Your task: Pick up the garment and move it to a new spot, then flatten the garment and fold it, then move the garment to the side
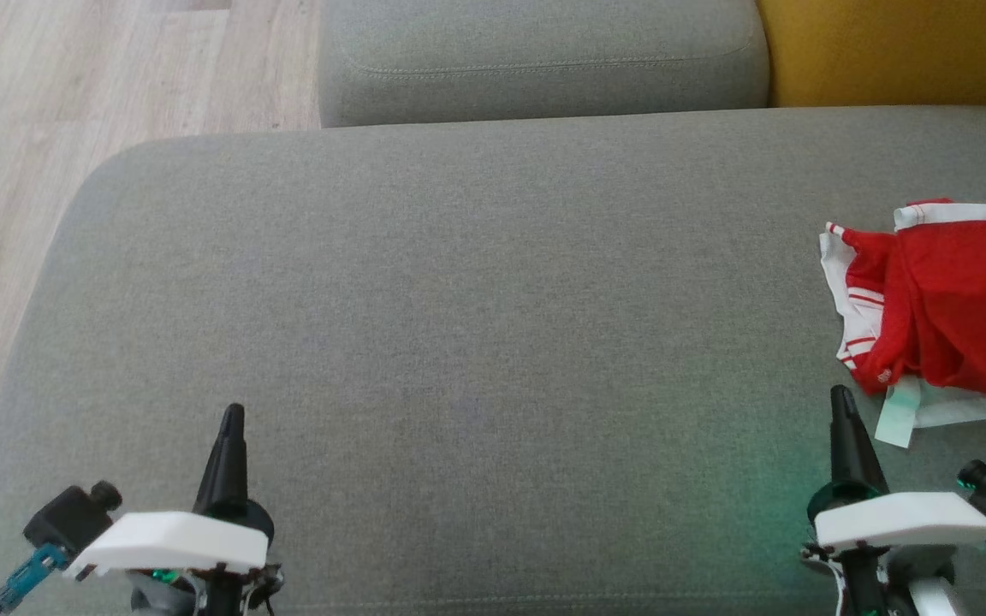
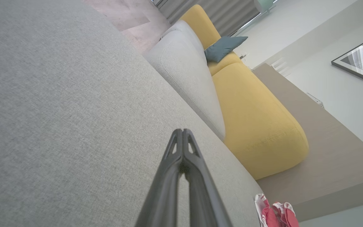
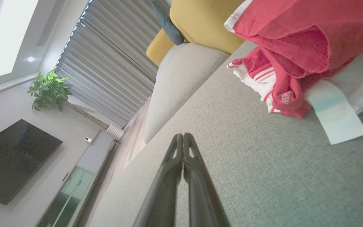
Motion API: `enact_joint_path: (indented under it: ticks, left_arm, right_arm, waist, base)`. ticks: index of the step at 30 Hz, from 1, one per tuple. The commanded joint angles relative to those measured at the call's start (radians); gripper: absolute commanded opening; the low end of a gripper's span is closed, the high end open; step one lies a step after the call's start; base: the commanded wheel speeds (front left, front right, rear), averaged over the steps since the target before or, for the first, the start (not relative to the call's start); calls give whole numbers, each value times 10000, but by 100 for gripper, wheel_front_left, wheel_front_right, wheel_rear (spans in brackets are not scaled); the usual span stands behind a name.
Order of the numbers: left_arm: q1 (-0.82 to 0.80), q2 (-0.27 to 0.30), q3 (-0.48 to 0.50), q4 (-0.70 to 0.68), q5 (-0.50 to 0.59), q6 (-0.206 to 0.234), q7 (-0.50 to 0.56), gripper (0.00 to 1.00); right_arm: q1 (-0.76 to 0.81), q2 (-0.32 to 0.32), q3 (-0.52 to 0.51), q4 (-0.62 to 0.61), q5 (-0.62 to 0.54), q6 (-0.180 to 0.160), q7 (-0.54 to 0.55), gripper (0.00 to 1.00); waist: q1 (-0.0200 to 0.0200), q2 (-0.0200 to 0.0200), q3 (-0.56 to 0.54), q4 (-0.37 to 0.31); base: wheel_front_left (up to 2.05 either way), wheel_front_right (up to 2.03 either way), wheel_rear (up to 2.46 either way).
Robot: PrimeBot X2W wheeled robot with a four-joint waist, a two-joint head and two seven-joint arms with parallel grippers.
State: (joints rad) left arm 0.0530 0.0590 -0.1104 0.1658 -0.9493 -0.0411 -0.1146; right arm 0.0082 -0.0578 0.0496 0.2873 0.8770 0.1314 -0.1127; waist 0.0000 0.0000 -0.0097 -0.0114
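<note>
Surface: broad grey woven-fabric sofa cushion (image 1: 476,342), with rounded corners.
Lying on it: red garment with white striped trim (image 1: 955,299), bunched at 3 o'clock.
Garment's edge: pale label strip (image 1: 897,419) pointing towards 6 o'clock.

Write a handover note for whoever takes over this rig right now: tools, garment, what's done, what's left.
left tool: shut, empty, low over the grey seat cushion.
right tool: shut, empty, close to the near edge of the garment but apart from it.
The garment is red with white trim, bunched up at the cushion's right side, running out of the head view.
Done: nothing that shows; it is neither flat nor folded.
Left: pick it up and move it, flatten, fold, set aside.
</note>
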Motion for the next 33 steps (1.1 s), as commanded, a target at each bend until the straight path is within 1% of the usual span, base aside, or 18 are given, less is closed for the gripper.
enact_joint_path:
  ticks: [1,33]
  left_arm:
    - [-545,155,321,-248,-307,-90,60,0]
    - [-1032,187,1028,236,-3461,-472,948,0]
  right_arm:
    - [-565,-178,-12,-365,364,-4,83,0]
    - [-830,-197,-588,-405,3825,-5,960,0]
  waist:
    - [0,0,3,3]
    - [0,0,63,56]
  base:
    - [0,0,0]
    - [0,0,0]
